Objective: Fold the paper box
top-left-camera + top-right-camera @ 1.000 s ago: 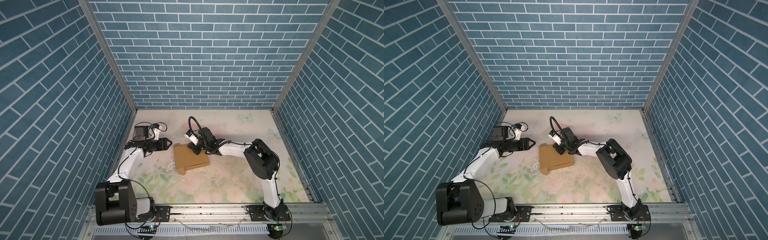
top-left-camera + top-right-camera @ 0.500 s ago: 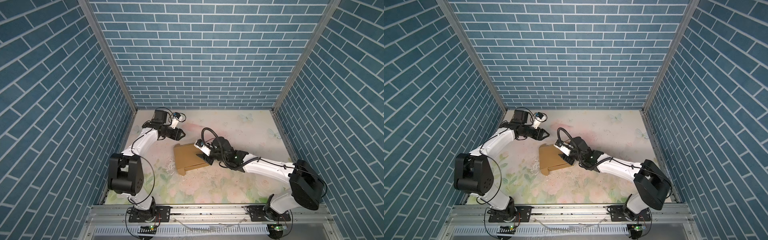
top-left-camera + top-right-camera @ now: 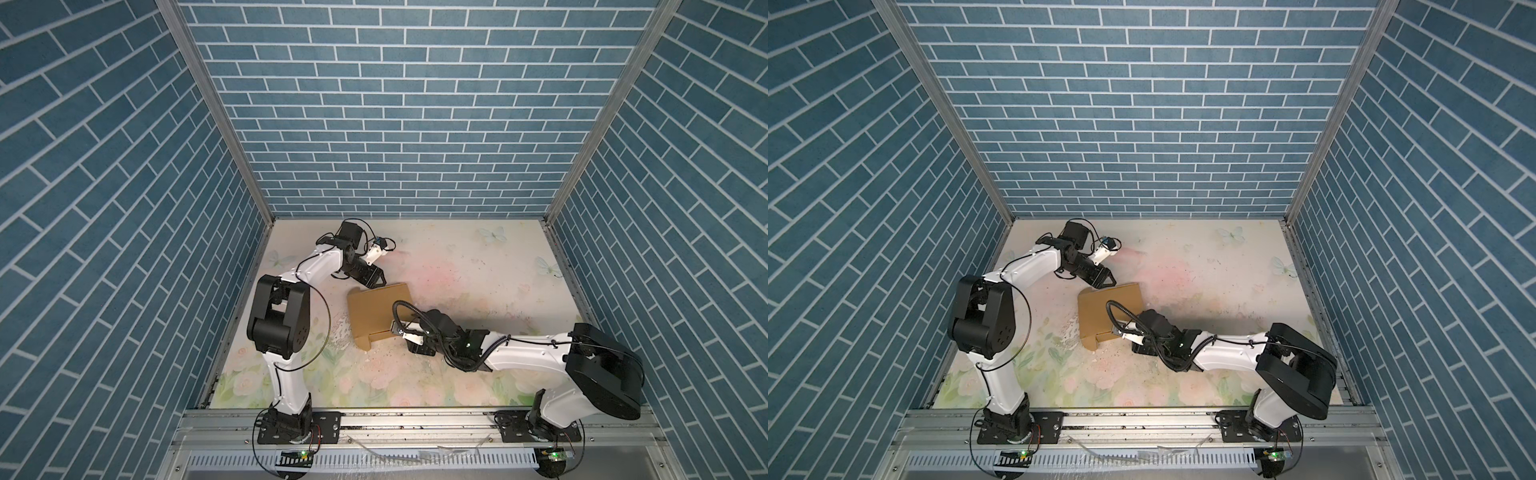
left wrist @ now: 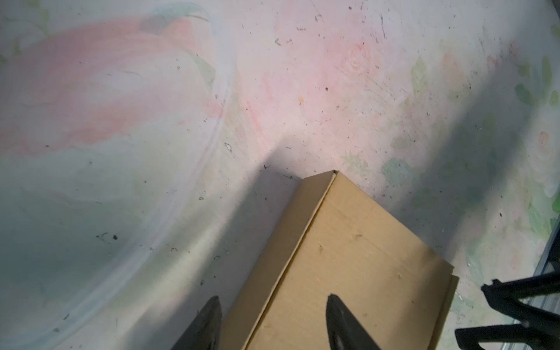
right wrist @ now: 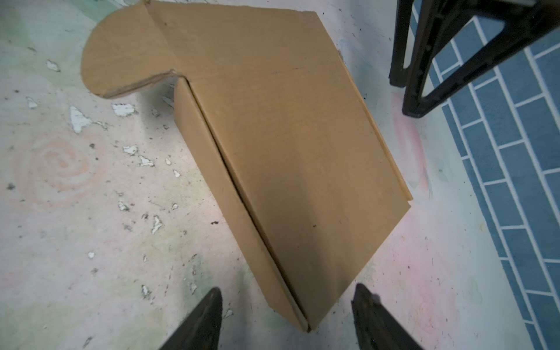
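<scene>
The paper box (image 3: 376,311) (image 3: 1106,307) lies in the middle of the mat as a flat brown cardboard box with its lid down. A rounded tab (image 5: 121,54) sticks out flat from its near left corner. My left gripper (image 3: 378,283) (image 4: 274,298) is open at the box's far edge, one finger over the lid and the other outside the far wall. My right gripper (image 5: 288,289) is open, low at the box's near right corner (image 5: 306,324), which lies between its fingertips without being touched. In both top views its fingers are mostly hidden under the wrist (image 3: 436,332).
The floral mat (image 3: 457,374) is scuffed, with white flecks (image 5: 78,118) near the tab. Blue brick walls (image 3: 399,124) close in three sides, and a metal rail (image 3: 415,432) runs along the front. The left gripper's black fingers (image 5: 424,60) show beyond the box.
The left arm has swung from the box's left side to its far edge. The right arm has moved from the far side to the near right corner, and its gripper has opened.
</scene>
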